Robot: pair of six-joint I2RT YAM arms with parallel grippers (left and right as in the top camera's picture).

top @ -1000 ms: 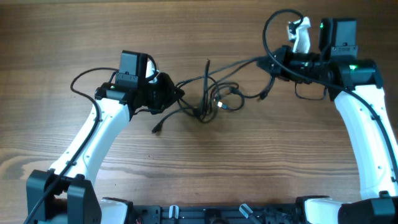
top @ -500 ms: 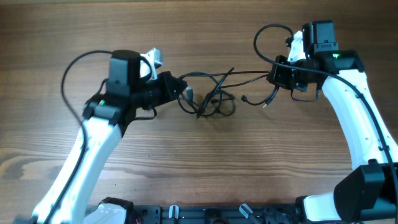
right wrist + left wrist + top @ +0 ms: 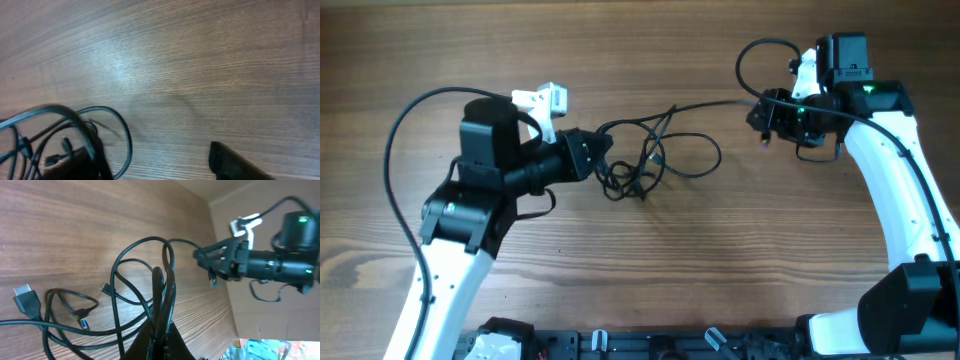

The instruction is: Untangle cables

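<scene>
Across the table [image 3: 650, 290] the cables [image 3: 640, 165] stretch left-right, left end effector [image 3: 601, 160] clamped on them, right end effector [image 3: 762, 112] spread apart.

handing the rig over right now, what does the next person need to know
Left gripper: shut on the cables at the left side of the knot.
Right gripper: open; one strand runs up to it, contact unclear.
Cables: one tangle in the middle, loops crossed.
Done: nothing separated yet.
Left: pull the strands apart and lay each out alone.
</scene>
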